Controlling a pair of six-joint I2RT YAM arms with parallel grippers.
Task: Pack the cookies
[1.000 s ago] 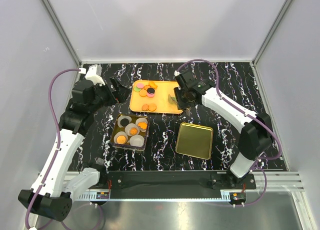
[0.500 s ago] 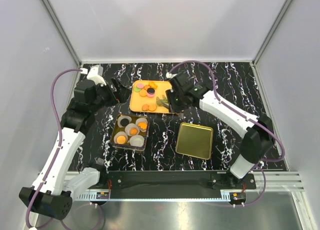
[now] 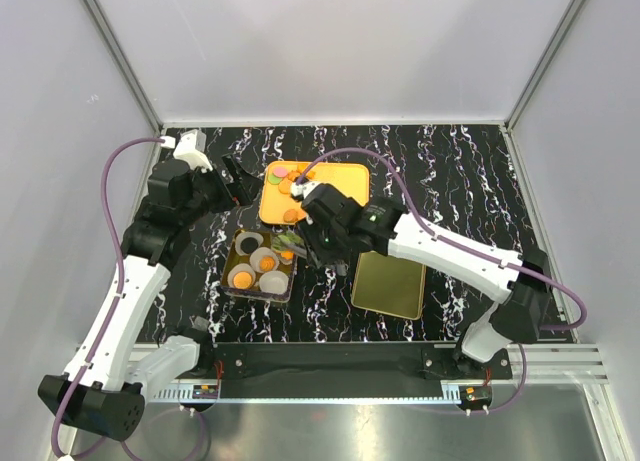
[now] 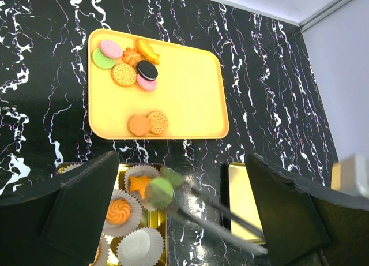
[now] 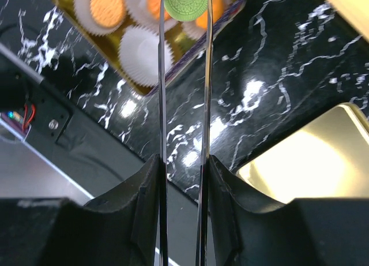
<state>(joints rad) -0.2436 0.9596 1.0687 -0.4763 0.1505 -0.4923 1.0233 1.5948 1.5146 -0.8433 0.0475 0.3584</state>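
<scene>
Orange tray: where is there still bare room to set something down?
The orange tray is bare over its right half, from the cookie cluster in the far-left corner to the right rim. A narrow strip separates that cluster from two cookies by the near rim. That corner is crowded.

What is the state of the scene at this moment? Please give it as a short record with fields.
left pincer: open, holding nothing, left of the orange tray
right pincer: shut on metal tongs
tongs hold: one green cookie, above the box
box: white paper cups, some holding orange cookies
tray: loose cookies in two groups
gold lid: flat on the table, right of the box
</scene>
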